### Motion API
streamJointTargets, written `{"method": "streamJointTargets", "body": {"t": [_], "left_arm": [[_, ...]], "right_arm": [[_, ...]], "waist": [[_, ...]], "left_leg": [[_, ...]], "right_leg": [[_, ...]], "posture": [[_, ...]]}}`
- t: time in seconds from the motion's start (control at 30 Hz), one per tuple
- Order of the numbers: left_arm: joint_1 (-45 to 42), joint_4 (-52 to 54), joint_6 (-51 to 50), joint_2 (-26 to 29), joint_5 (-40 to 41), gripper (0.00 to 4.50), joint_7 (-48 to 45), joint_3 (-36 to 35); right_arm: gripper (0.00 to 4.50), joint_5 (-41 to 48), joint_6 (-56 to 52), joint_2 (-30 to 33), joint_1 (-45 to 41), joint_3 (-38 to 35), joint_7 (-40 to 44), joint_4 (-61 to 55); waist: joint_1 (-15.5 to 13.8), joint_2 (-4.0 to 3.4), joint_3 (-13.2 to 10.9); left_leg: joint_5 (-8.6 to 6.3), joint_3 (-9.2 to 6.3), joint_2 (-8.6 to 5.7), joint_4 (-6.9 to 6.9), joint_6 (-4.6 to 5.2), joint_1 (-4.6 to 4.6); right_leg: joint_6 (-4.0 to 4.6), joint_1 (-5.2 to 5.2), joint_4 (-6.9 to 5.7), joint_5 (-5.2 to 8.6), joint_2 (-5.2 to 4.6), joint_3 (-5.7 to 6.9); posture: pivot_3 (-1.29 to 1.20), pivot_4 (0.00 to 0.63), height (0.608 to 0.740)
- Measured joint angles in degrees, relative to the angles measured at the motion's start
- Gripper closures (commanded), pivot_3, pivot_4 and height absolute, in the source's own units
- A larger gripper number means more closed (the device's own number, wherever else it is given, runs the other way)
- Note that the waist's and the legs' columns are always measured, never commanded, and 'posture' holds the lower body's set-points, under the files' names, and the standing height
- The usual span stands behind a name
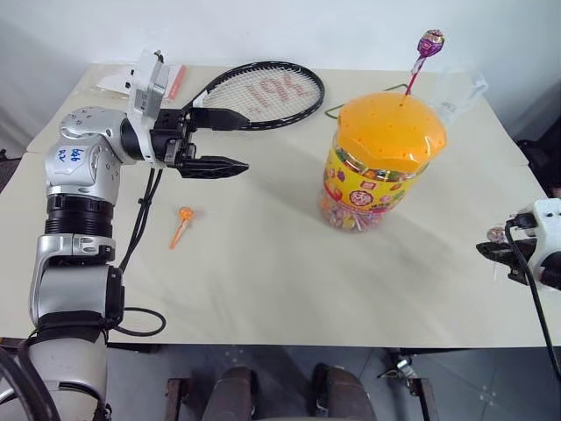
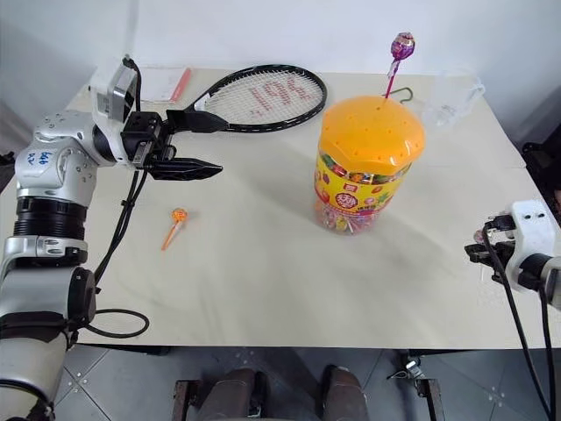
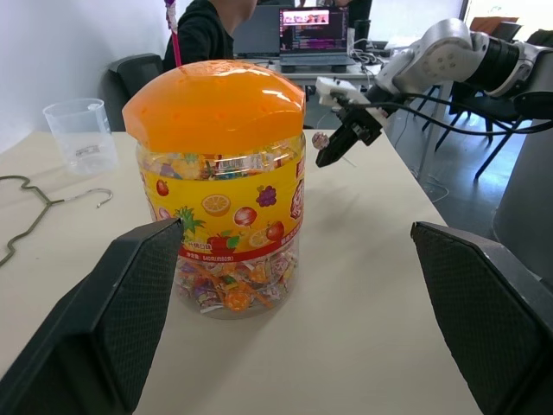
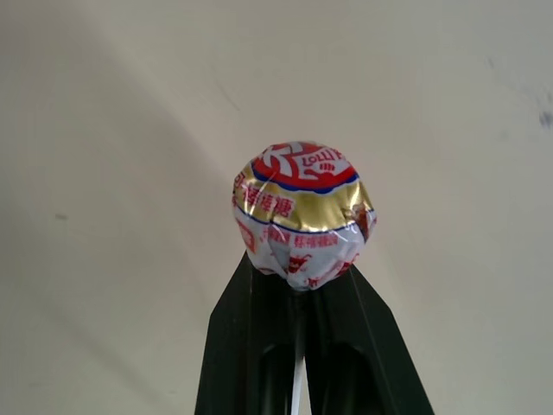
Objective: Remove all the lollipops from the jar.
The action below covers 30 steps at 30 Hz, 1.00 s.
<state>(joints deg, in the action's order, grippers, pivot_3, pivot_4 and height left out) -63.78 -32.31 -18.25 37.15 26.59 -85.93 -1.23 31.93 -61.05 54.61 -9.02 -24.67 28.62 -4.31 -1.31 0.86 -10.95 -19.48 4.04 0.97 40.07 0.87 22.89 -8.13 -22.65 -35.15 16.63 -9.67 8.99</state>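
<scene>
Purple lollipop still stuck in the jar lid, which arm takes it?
Left, probably. Its end effector is open, empty and facing the jar. The right end effector is shut on the pale lollipop, low near the table edge.

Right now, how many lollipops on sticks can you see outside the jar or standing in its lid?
3. The orange lollipop lies on the table. The purple lollipop stands in the jar's lid. The whitish lollipop is held by the right gripper. More may be hidden.
</scene>
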Motion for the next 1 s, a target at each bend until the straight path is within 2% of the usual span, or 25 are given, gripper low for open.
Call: {"method": "streamJointTargets", "body": {"t": [0.07,0.17,0.43,0.53,0.77,1.0], "left_arm": [[0.0,0.08,-0.17,0.05,-0.01,0.0,0.0,-0.03],[0.0,0.13,-0.45,0.22,-0.06,0.0,0.0,-0.04],[0.0,0.13,-0.53,0.59,-0.1,0.0,0.01,-0.06],[0.0,0.15,-0.6,0.61,-0.09,0.0,0.02,-0.06],[0.0,0.27,-0.97,1.24,-0.1,0.0,0.06,-0.2],[-0.01,0.22,-1.0,1.82,-0.16,0.0,0.3,-0.67]], "right_arm": [[4.49,-1.16,0.92,-1.42,-0.8,1.53,-0.29,2.28],[3.69,-1.99,1.58,-2.2,-1.65,2.85,-0.3,3.74],[0.91,-3.8,2.38,-3.12,-3.08,3.71,-0.57,4.44],[0.05,-3.75,2.14,-3.44,-2.61,3.5,-0.57,3.19],[0.05,-1.39,-0.91,-2.81,1.79,-2.17,0.76,-5.71],[0.05,4.97,-5.08,4.19,6.74,-14.17,9.61,-17.13]], "waist": [[0.03,-0.01,0.0],[0.03,-0.03,0.0],[0.01,-0.04,0.01],[0.04,-0.04,0.01],[-0.17,-0.05,0.01],[-0.17,-0.07,0.0]], "left_leg": [[0.0,0.0,0.0,0.0,0.0,0.0],[0.0,0.0,0.0,0.0,0.0,0.0],[0.0,-0.01,0.0,0.0,0.0,0.0],[0.0,-0.01,0.0,0.0,0.0,0.0],[0.0,-0.02,0.0,0.0,0.0,0.01],[0.0,-0.04,0.0,0.0,0.0,-0.01]], "right_leg": [[0.0,0.0,-0.01,0.0,0.0,0.0],[0.0,0.0,0.0,0.0,0.0,-0.01],[0.0,0.0,0.0,0.0,0.0,0.0],[0.0,0.0,-0.01,0.0,0.0,0.0],[0.0,0.0,0.0,0.0,0.0,0.0],[0.0,0.03,0.01,0.0,0.0,0.0]], "posture": [[0.0,0.15,0.74],[0.0,0.15,0.74],[0.0,0.15,0.74],[0.0,0.15,0.74],[0.0,0.15,0.74],[0.0,0.15,0.74]]}}
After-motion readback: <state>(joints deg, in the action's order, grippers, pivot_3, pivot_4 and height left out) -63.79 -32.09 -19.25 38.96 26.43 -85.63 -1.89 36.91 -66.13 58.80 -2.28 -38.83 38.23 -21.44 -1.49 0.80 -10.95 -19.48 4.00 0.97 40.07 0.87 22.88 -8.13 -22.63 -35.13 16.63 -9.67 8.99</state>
